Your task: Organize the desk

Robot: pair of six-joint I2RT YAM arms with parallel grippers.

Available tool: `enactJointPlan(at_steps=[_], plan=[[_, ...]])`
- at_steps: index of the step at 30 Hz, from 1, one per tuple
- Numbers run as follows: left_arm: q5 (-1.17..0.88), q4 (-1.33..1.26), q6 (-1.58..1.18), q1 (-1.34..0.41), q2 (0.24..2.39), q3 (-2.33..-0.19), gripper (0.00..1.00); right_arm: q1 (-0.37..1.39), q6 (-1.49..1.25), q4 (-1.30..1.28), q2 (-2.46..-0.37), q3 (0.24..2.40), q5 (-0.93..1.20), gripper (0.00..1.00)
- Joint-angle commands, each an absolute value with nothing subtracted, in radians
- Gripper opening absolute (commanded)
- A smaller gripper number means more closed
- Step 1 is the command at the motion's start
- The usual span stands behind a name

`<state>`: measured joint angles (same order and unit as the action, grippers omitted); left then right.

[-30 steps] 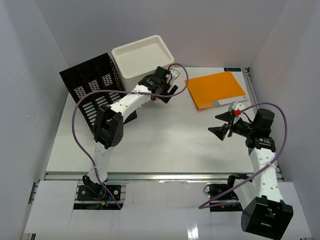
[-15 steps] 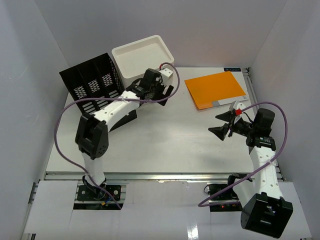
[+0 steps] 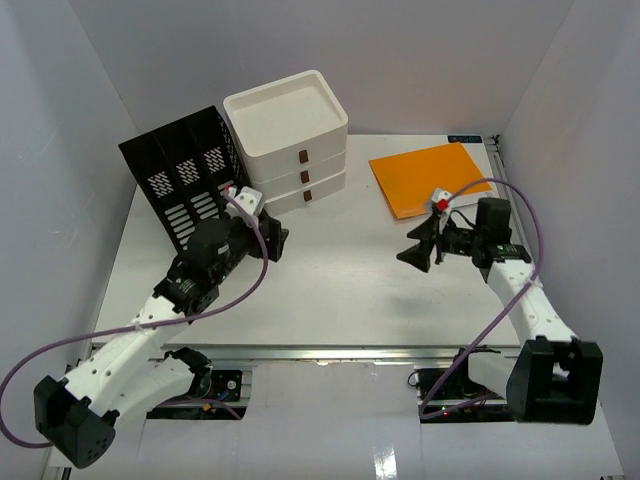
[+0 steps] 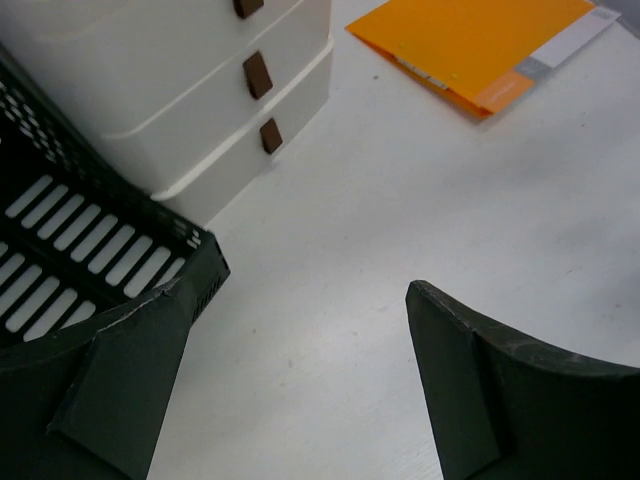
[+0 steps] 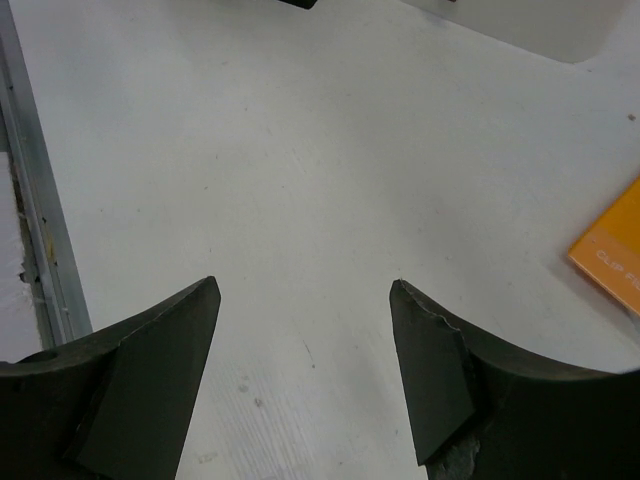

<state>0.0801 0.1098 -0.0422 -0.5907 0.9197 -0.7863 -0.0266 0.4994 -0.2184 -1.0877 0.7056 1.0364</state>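
Observation:
The desk (image 3: 340, 275) is a white tabletop with a metal rail along its front. My left gripper (image 3: 277, 243) is open and empty, high over the desk just in front of the black file organizer (image 3: 180, 180) and the white three-drawer box (image 3: 290, 130). In the left wrist view the gripper (image 4: 300, 295) has bare desk between its fingers, with the organizer (image 4: 80, 240) beside the left finger. My right gripper (image 3: 415, 245) is open and empty above the desk, in front of the orange folder (image 3: 430, 178). The right wrist view shows its fingers (image 5: 305, 286) over bare desk.
The drawer box (image 4: 200, 100) has three brown handles and an open tray top. The orange folder (image 4: 480, 40) lies flat at the back right, and its corner shows in the right wrist view (image 5: 615, 250). The front rail (image 5: 35, 200) runs along the desk edge. White walls enclose the desk.
My left arm has drawn back from the drawer box, toward the near left, and the box front now shows. My right gripper has moved left, toward the middle of the desk.

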Motion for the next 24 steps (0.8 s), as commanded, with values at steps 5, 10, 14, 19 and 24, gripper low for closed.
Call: enactJointPlan(at_steps=[5,10,14,19,24], plan=[[0.162,0.076,-0.019,-0.584,0.699,-0.651,0.98,0.291,0.410,-0.224,-1.440,1.045,0.699,0.75],[0.218,0.081,-0.004,-0.584,0.631,-0.633,0.98,0.452,0.198,-0.048,-1.631,1.146,0.527,0.75],[0.261,0.080,-0.003,-0.584,0.595,-0.623,0.98,0.540,0.017,0.135,-1.768,1.225,0.292,0.76],[0.288,0.081,0.040,-0.583,0.594,-0.618,0.98,0.581,-0.069,0.322,-1.906,1.311,0.174,0.82],[0.305,0.080,0.058,-0.583,0.604,-0.611,0.98,0.595,-0.065,0.471,-2.017,1.341,0.129,0.84]])
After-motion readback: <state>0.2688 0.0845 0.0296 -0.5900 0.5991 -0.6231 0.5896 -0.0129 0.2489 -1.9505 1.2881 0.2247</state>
